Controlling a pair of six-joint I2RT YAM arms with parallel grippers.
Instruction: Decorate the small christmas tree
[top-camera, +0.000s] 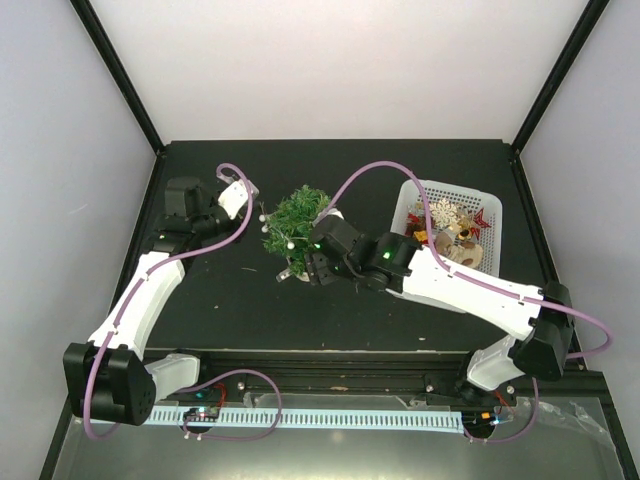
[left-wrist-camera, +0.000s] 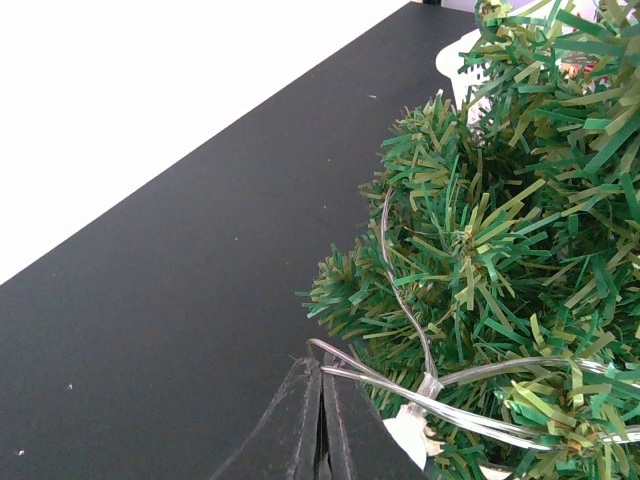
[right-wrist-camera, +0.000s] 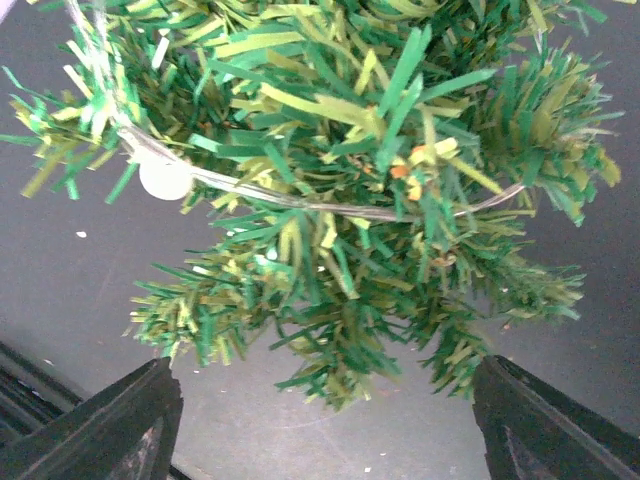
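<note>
Green small christmas tree (right-wrist-camera: 340, 200) faces the right hand (right-wrist-camera: 325, 390), spread wide and empty, while the left hand (left-wrist-camera: 321, 380) is fully closed.

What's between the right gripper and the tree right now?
Only bare black table, seen in the right wrist view; the open right gripper faces the tree, its lowest branches.

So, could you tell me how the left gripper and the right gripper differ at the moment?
The left gripper is shut, apparently pinching the clear light wire; the right gripper is wide open, holding nothing. The left gripper sits left of the small christmas tree, the right gripper at its near right. Both face the tree.
</note>
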